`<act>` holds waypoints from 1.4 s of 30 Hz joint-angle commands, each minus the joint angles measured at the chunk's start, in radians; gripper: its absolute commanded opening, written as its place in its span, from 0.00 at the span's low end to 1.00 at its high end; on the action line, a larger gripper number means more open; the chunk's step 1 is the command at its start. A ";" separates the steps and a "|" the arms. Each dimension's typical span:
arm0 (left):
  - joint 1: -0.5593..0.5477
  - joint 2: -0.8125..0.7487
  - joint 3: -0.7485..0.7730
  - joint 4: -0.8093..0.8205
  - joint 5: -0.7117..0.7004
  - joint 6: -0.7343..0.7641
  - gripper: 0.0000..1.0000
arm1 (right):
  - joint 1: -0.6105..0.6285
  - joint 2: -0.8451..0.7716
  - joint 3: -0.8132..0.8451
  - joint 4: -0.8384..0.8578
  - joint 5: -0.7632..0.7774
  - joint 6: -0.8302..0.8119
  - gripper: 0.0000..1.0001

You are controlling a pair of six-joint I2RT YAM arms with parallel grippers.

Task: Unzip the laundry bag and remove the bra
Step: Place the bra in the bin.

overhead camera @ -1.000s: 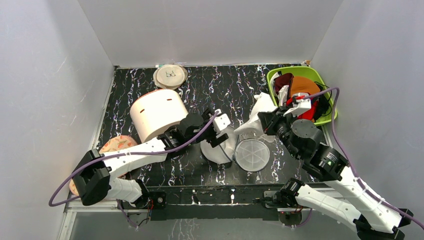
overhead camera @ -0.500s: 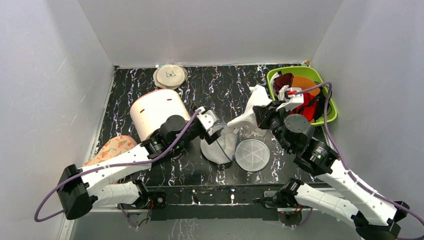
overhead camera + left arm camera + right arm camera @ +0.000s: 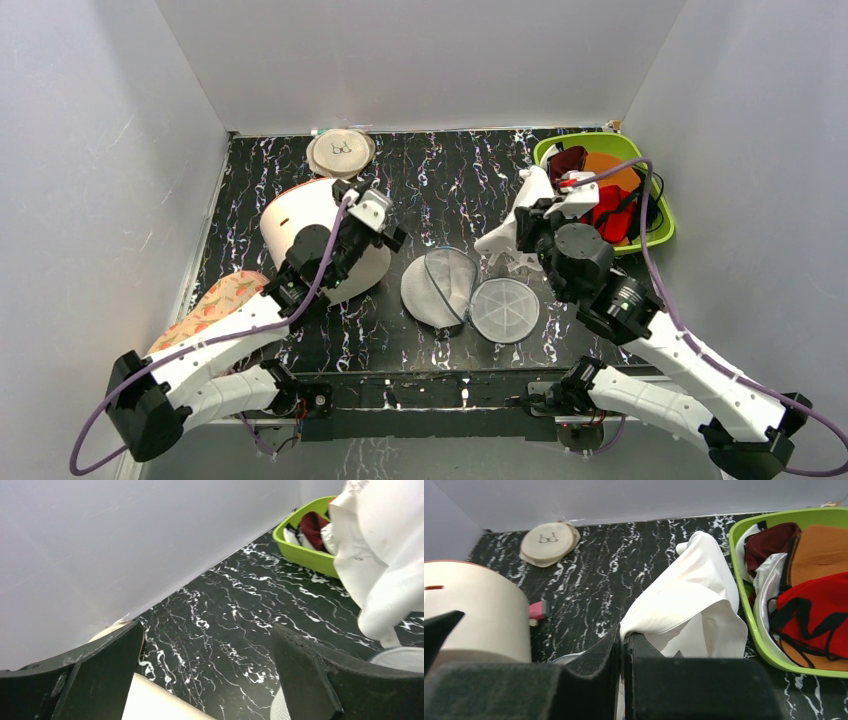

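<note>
The laundry bag (image 3: 440, 285) lies unzipped and flat at mid-table, its round mesh half (image 3: 505, 310) beside it; an edge shows in the right wrist view (image 3: 569, 657). The red bra (image 3: 605, 215) with black straps lies in the green basket (image 3: 553, 150), also in the right wrist view (image 3: 819, 605). My right gripper (image 3: 525, 225) is shut on a white cloth (image 3: 510, 235), held up between bag and basket; its jaws (image 3: 624, 635) pinch the cloth (image 3: 689, 600). My left gripper (image 3: 372, 215) is open and empty above the cream cylinder, its jaws (image 3: 205, 670) wide apart.
The big cream cylinder (image 3: 315, 235) stands left of the bag. A flat beige disc with a bra drawing (image 3: 341, 152) lies at the back. The basket also holds orange cups (image 3: 610, 170) and a maroon garment (image 3: 565, 160). A patterned orange item (image 3: 225, 295) lies at the left edge.
My left gripper has drawn back from the bag, up and left over the cream cylinder. My right gripper has carried the white cloth slightly back.
</note>
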 commanded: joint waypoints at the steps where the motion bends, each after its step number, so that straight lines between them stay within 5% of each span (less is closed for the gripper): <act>1: 0.047 0.082 0.127 0.034 -0.050 -0.053 0.98 | 0.000 0.067 0.022 0.102 0.121 -0.069 0.00; 8: 0.100 0.177 0.194 0.118 -0.046 -0.009 0.98 | -0.082 0.158 0.086 0.179 0.137 -0.104 0.00; 15: 0.230 0.126 0.096 0.154 0.004 -0.089 0.98 | -0.461 0.273 0.141 0.226 -0.142 0.006 0.00; 25: 0.232 0.120 0.058 0.151 0.017 -0.023 0.98 | -0.693 0.495 0.269 0.374 0.020 0.184 0.00; 29: 0.231 0.125 0.058 0.146 0.034 -0.008 0.98 | -0.746 0.581 0.334 0.410 0.099 0.187 0.00; 38: 0.232 0.117 0.058 0.131 0.056 0.045 0.98 | -0.759 0.729 0.194 0.693 0.088 0.154 0.00; 42: 0.233 0.116 0.056 0.131 0.061 0.061 0.98 | -0.801 0.793 0.142 0.615 0.107 0.325 0.00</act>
